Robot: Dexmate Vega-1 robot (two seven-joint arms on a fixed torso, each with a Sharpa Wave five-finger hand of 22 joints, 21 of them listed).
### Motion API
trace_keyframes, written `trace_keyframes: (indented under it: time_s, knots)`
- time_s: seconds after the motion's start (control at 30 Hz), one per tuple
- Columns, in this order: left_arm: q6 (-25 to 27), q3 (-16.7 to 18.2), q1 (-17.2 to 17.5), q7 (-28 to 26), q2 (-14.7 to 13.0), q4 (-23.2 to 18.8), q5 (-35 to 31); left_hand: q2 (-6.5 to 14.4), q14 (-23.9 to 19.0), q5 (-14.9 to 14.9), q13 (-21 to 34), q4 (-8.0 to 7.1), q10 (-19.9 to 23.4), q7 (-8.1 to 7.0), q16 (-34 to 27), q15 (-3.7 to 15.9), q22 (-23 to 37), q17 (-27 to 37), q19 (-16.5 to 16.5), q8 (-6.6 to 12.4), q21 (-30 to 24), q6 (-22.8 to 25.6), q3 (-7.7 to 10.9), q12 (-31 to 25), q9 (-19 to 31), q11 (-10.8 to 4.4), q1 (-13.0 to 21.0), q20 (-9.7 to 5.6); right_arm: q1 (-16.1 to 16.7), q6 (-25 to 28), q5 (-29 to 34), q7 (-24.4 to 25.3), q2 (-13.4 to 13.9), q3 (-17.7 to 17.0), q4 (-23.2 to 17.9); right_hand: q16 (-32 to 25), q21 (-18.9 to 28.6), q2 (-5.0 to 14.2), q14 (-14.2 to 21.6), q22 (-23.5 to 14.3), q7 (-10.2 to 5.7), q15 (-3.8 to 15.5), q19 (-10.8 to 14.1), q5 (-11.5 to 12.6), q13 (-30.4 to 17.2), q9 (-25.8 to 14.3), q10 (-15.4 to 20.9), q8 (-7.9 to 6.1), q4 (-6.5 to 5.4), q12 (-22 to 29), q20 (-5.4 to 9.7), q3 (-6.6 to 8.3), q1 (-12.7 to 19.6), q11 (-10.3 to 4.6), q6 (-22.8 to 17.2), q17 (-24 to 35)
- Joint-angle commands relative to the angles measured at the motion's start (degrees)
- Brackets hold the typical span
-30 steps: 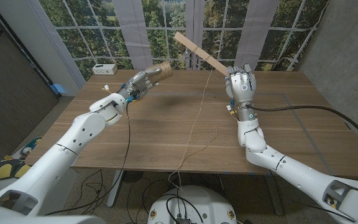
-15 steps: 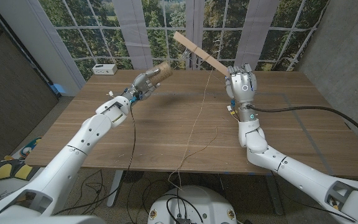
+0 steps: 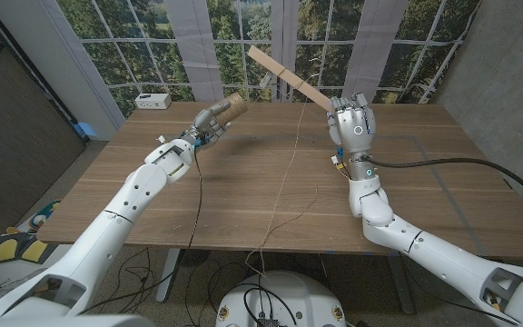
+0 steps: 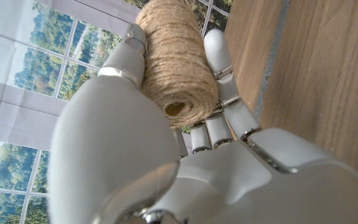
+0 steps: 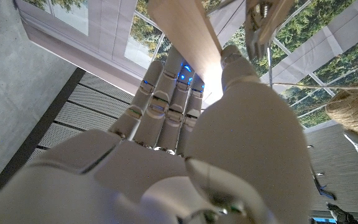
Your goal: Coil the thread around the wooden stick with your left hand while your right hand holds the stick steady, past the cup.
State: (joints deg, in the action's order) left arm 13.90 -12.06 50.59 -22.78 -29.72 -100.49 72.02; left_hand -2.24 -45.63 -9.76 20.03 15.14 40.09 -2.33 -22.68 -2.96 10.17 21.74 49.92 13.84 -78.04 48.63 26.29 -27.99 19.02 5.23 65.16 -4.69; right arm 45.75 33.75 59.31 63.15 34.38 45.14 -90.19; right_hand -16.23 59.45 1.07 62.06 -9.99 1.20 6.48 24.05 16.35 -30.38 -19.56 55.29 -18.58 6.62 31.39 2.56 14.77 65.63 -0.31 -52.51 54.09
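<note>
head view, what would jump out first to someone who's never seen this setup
Probably the stick, held up slanting over the table's far edge by the right hand. Next, the twine spool gripped in the raised left hand, further left. A thin thread hangs from the stick and trails across the table to its near edge.

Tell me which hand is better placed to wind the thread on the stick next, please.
The left. The left hand already grips the spool, raised over the table beside the stick. The right hand holds the stick, so it is busy, and the thread hangs from the stick.
</note>
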Motion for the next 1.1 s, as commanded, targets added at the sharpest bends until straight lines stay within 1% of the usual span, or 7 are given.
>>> trace_keyframes:
  time_s: [0.03, 0.27, 0.33, 0.4, 0.47, 0.5, 1.1]
  knots:
    - [9.20, -0.62, -4.67, -3.09, -4.26, 1.89, 1.90, 8.15, -32.29, -0.25, 5.36, -5.43, 21.23, 8.87, -0.05, 15.84, 0.06, 1.44, -1.12, -0.19, -0.31, 9.12, 5.97, -0.15, 0.17, -9.27, 6.64, -7.56, 4.56, -7.22, 7.58, 0.85, -3.21, -6.76, -1.47, -0.08, 0.19, 7.37, 5.08, -0.15, -6.83, 6.48, -0.31, 0.54, -0.18, -0.20, 5.75, -0.33, 0.01, 0.10, 8.11, 0.38, 7.06, -5.24, -7.01, 0.09]
    - [15.02, -3.00, -9.60, 1.43, -8.56, 2.47, -0.26, 8.14, -32.53, -0.33, 5.31, -5.40, 21.32, 8.95, -0.14, 15.84, 0.03, 1.36, -0.94, -0.24, -0.32, 9.37, 5.98, 0.02, 0.07, -9.16, 6.60, -7.51, 5.81, -10.49, 11.00, 0.85, -3.21, -7.94, -3.06, -0.03, 0.20, 7.39, 5.15, -0.15, -6.76, 6.44, -0.35, 0.56, -0.21, -0.20, 5.69, -0.31, 0.00, 0.01, 8.13, 0.36, 7.06, -5.45, -7.01, 0.14]
    - [18.87, -4.73, -13.15, 8.11, -11.19, 5.04, -0.83, 8.10, -32.41, -0.36, 5.30, -5.33, 21.32, 8.89, -0.09, 15.90, 0.03, 1.35, -0.90, -0.29, -0.33, 9.31, 6.03, 0.07, 0.05, -9.02, 6.66, -7.50, 5.63, -10.54, 10.99, 0.85, -2.62, -7.30, -3.37, 0.02, 0.20, 7.35, 5.11, -0.15, -6.72, 6.48, -0.37, 0.57, -0.21, -0.19, 5.78, -0.30, 0.05, 0.00, 8.15, 0.36, 7.11, -5.48, -7.04, 0.16]
    - [20.33, -3.59, -13.17, -2.18, -9.45, 2.64, 0.01, 8.09, -32.45, -0.37, 5.38, -5.32, 21.34, 8.85, -0.10, 15.90, 0.02, 1.32, -0.87, -0.34, -0.33, 9.22, 6.03, 0.05, 0.05, -8.98, 6.65, -7.49, 5.41, -10.41, 10.68, 0.85, -1.99, -6.58, -3.64, 0.05, 0.20, 7.36, 5.11, -0.15, -6.76, 6.46, -0.40, 0.57, -0.28, -0.20, 5.80, -0.31, 0.03, 0.04, 8.16, 0.35, 7.09, -5.41, -7.07, 0.18]
    - [20.03, -5.71, -15.16, 10.65, -12.70, 4.81, -2.81, 8.06, -32.46, -0.40, 5.47, -5.28, 21.23, 8.97, -0.15, 15.91, 0.02, 1.38, -0.82, -0.39, -0.33, 9.12, 6.06, 0.10, 0.09, -8.97, 6.69, -7.48, 5.09, -10.09, 10.10, 0.84, -1.13, -5.58, -3.90, 0.10, 0.20, 7.33, 5.06, -0.16, -6.82, 6.48, -0.43, 0.57, -0.36, -0.17, 5.70, -0.28, 0.05, 0.02, 8.19, 0.34, 7.11, -5.44, -7.06, 0.19]
    - [20.47, -4.59, -14.46, 5.66, -11.85, 3.06, -2.03, 8.05, -32.42, -0.41, 5.48, -5.26, 21.26, 8.97, -0.13, 15.93, 0.02, 1.36, -0.80, -0.38, -0.34, 9.13, 6.07, 0.10, 0.11, -8.90, 6.70, -7.47, 4.98, -10.00, 9.82, 0.65, -0.68, -5.11, -4.09, 0.10, 0.20, 7.35, 5.07, -0.16, -6.81, 6.49, -0.44, 0.57, -0.32, -0.17, 5.82, -0.28, 0.05, 0.03, 8.20, 0.35, 7.11, -5.42, -7.06, 0.19]
    - [22.50, -2.69, -16.49, 8.00, -14.96, -2.73, -3.86, 7.87, -32.37, -0.52, 5.89, -5.15, 21.28, 8.96, -0.56, 15.93, 0.06, 1.97, -0.53, -0.48, -0.46, 8.81, 6.26, 0.27, 0.44, -8.77, 6.92, -7.54, 2.65, -8.21, 7.76, -0.78, 2.17, 0.42, -2.36, 0.29, 0.12, 7.38, 5.15, -0.17, -6.98, 6.48, -0.82, 0.61, -0.45, -0.13, 5.83, -0.19, -0.05, -0.15, 8.32, 0.25, 7.01, -5.60, -7.04, 0.33]
